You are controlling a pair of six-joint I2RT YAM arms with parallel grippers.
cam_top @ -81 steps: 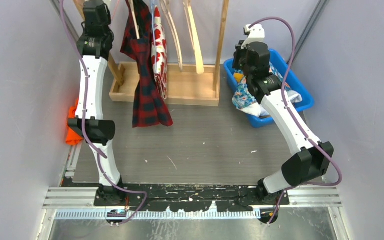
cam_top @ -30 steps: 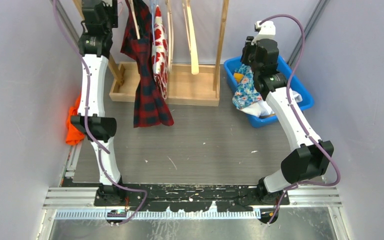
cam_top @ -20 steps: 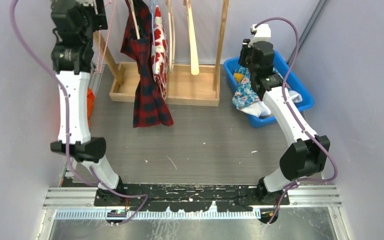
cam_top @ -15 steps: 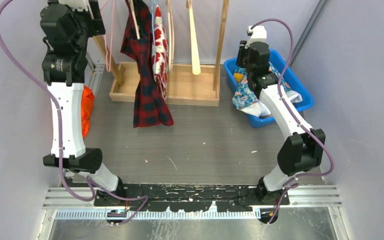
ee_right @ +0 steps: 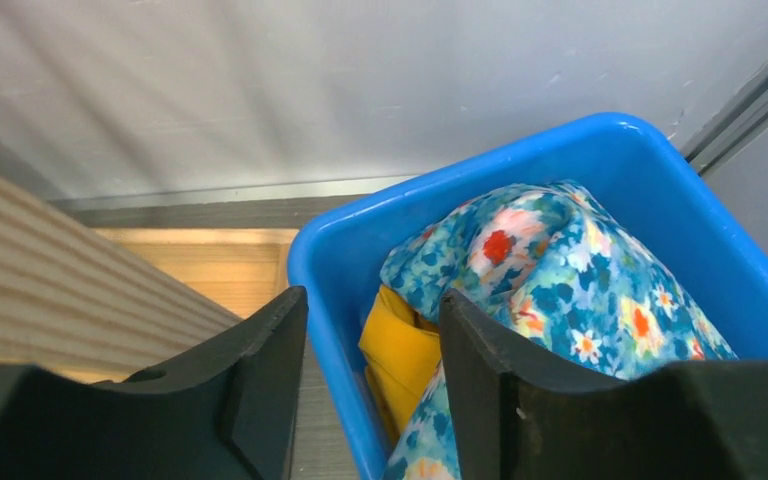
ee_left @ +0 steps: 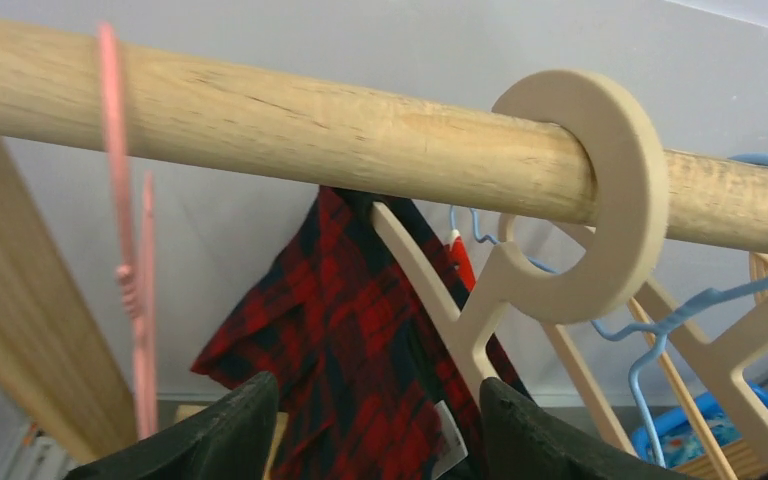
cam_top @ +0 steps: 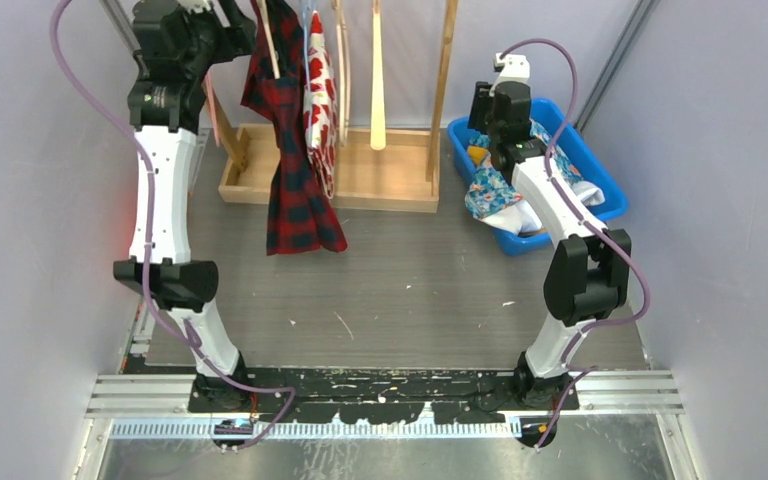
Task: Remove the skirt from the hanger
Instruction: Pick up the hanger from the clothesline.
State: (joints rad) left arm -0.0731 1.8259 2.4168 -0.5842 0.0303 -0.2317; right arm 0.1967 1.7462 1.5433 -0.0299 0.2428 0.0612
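Observation:
Two garments hang from the wooden rail (ee_left: 260, 120). A red-and-black plaid one (cam_top: 295, 170) (ee_left: 350, 330) is on a wooden hanger (ee_left: 580, 200). A red-and-white patterned one (cam_top: 320, 90) is on a blue wire hanger (ee_left: 660, 330). I cannot tell which is the skirt. My left gripper (cam_top: 228, 25) (ee_left: 378, 400) is high at the rail's left end, open and empty, with the plaid cloth and the hanger's neck ahead of it. My right gripper (cam_top: 490, 110) (ee_right: 372, 300) is open and empty over the blue bin (ee_right: 520, 160).
The bin (cam_top: 600, 190) at the back right holds a blue floral cloth (ee_right: 580, 270) and a yellow one (ee_right: 405, 355). A thin pink hanger (ee_left: 125, 250) hangs left of the left gripper. Empty wooden hangers (cam_top: 375, 100) hang above the rack's wooden base (cam_top: 380, 175).
The left arm swung out to the left, then came back to the rail's left end. The right gripper opened wider and its arm drew in over the bin.

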